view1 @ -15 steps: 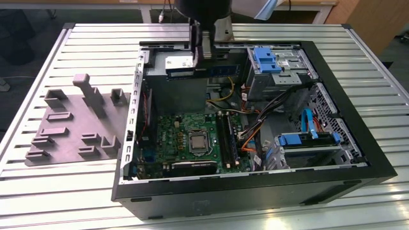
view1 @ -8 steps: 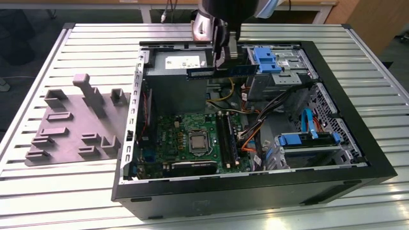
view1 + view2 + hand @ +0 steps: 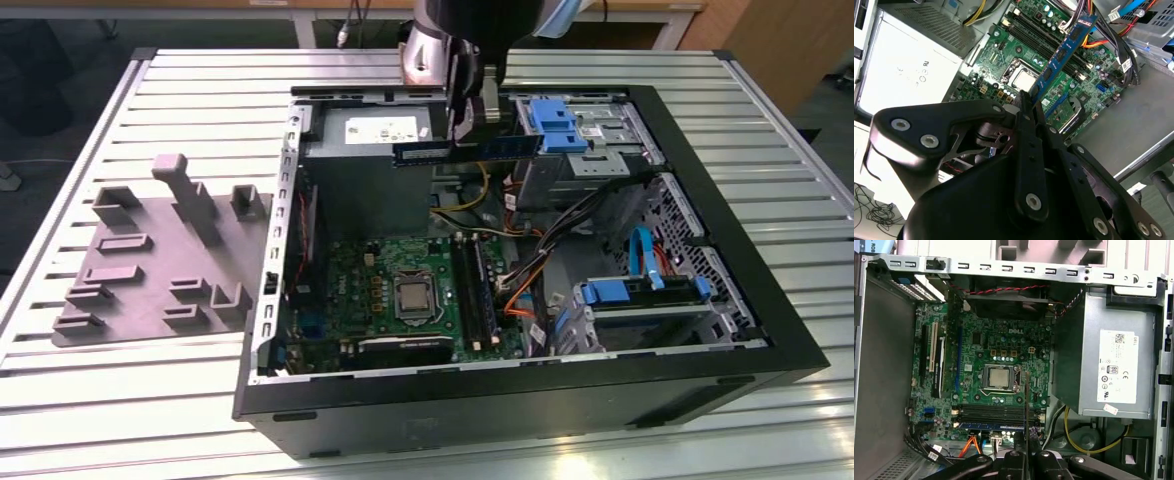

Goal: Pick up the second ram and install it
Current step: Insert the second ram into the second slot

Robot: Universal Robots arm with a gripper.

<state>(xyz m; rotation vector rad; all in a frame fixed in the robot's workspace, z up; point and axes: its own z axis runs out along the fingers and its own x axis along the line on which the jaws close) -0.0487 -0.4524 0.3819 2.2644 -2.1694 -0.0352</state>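
My tool (image 3: 467,135) is clamped on the second ram (image 3: 467,150), holding it by its middle with the stick level, hanging in the air over the open computer case (image 3: 747,330). In the second wrist view the stick (image 3: 1064,55) runs out from between my closed fingers (image 3: 1026,120), blue-green with dark chips along it.

So the pick is done; the seating is not. The stick touches nothing yet and sits well above the green board (image 3: 400,280) on the case floor. The memory slots (image 3: 996,415) lie as long black strips beside the processor (image 3: 999,377), on its 6 o'clock side in the first wrist view. One strip looks blue along its length, as if a stick already sits there, though I cannot be sure.

Around the slots, a bundle of orange and black cables (image 3: 527,285) crosses close by, at 3 o'clock from the board in the exterior view; I judge it the likeliest thing to foul a descent. The grey power supply box (image 3: 1114,370) stands just beside the board. Outside the case, at 9 o'clock, grey fixture blocks (image 3: 160,260) rest on the slatted bench (image 3: 107,400).
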